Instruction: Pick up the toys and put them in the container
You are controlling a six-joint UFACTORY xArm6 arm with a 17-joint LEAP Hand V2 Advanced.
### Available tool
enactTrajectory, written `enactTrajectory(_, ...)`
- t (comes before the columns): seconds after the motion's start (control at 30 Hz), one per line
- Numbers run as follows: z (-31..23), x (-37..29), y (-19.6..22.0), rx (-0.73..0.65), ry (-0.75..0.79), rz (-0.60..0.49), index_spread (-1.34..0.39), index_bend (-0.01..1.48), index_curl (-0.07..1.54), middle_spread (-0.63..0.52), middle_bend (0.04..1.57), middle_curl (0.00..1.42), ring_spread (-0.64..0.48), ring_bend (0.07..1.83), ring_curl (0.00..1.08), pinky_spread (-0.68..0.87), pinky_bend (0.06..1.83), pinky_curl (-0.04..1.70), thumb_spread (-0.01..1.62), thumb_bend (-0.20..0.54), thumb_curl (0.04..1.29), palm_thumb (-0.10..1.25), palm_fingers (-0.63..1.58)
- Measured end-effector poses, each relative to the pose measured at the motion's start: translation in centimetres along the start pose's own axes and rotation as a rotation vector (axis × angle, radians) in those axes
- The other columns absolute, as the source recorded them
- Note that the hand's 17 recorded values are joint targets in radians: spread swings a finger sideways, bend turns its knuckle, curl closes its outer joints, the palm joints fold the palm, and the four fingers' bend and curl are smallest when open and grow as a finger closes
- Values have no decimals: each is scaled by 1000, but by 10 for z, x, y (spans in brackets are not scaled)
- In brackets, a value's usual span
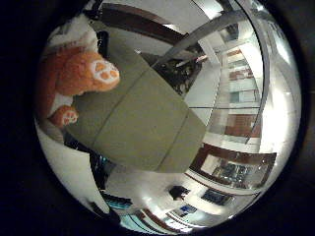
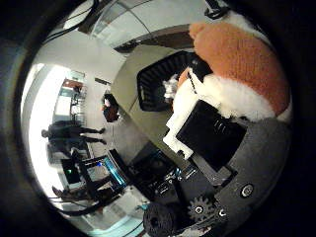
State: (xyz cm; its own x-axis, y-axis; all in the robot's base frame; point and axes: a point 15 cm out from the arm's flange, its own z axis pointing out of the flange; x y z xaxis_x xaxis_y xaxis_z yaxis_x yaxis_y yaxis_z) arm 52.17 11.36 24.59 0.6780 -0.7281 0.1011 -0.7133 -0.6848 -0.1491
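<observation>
An orange and white plush toy fills much of the right thumb side palm view, pressed close to the palm. My right hand has a white and black finger curled across the toy's white part. The right little finger side palm view shows the toy's orange body and a paw held above an olive green table. A black open container stands on that table beyond the toy, with something pale inside it. The hand and the toy are off the table.
The olive table's edge drops to a pale floor. Around it is a large room with shelves and windows and dark furniture on the floor.
</observation>
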Motion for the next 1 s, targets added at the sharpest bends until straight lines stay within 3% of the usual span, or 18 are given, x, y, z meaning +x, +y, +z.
enactTrajectory(0.27,-9,-92,-41,27,-25,-105,-231,1129,868,-113,1364,751,-261,1263,913,-194,1419,824,750,-19,844,1056,1111)
enactTrajectory(0.57,15,-161,-63,0,-62,-187,-231,1129,869,-113,1366,748,-262,1260,918,-196,1398,844,730,-20,858,1060,1111)
enactTrajectory(1.0,50,-160,-119,36,-55,-193,-233,1130,876,-114,1372,752,-263,1257,921,-201,1380,862,671,-18,885,1074,1113)
